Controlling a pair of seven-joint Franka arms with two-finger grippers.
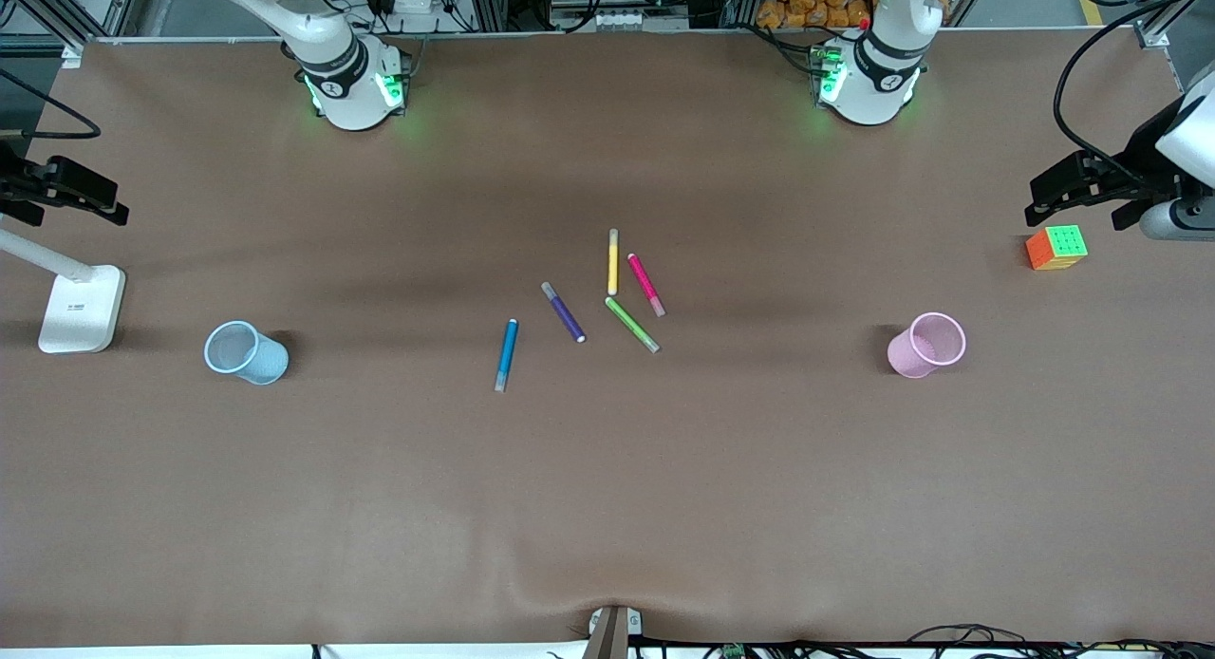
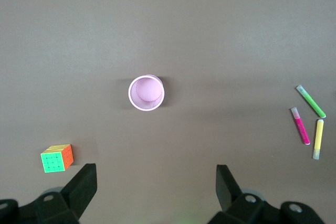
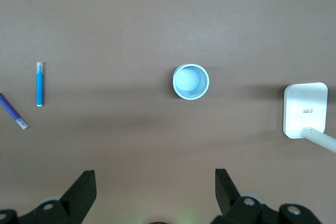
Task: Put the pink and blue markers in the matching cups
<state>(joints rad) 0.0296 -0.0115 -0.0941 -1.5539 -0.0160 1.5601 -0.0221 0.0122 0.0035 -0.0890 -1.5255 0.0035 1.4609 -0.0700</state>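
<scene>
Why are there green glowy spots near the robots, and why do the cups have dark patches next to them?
Front view: green lights on each arm's base spill onto the table. Soft shadows lie beside the blue cup and pink cup. Both wrist views: even light, faint dark bands, both claws open, left claw, right claw.

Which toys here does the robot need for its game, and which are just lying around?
Needed:
slim pink marker
slim blue marker
translucent pale pink cup
translucent light blue cup

Just lying about:
purple marker
yellow marker
green marker
colourful puzzle cube
white lamp base
</scene>
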